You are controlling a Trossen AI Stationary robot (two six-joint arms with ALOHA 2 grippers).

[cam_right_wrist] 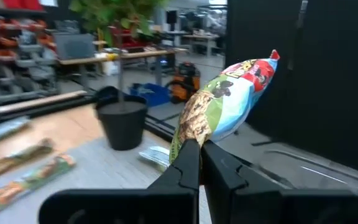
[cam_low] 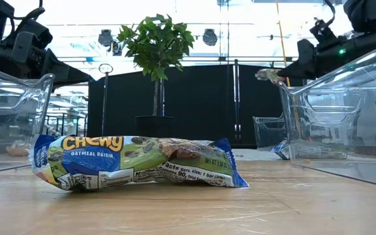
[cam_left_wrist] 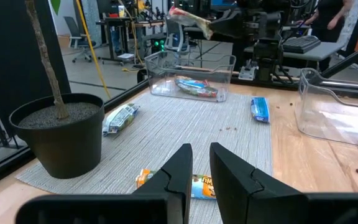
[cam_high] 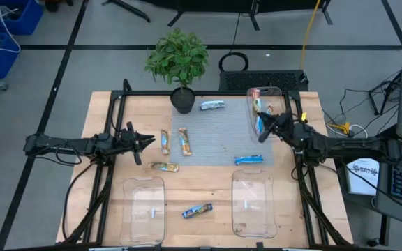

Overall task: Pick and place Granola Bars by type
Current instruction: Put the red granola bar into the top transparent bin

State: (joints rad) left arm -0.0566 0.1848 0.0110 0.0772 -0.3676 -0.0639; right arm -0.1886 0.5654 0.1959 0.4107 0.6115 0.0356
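Right gripper [cam_right_wrist: 199,149] is pinched shut on a bar [cam_right_wrist: 225,102], held above the far tray [cam_high: 267,94], likely to drop it with its kind. Left gripper [cam_left_wrist: 196,163], nearly closed and empty, hovers just left of the orange bars [cam_high: 185,141] on the counter [cam_high: 103,132].

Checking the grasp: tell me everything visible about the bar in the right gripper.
The granola bar is a shiny wrapper, green and light blue with a red end, crinkled. The right gripper is shut on its lower end, so it sticks up tilted, off the table. In the high view it hangs over the clear tray at the mat's right edge, which already holds bars.
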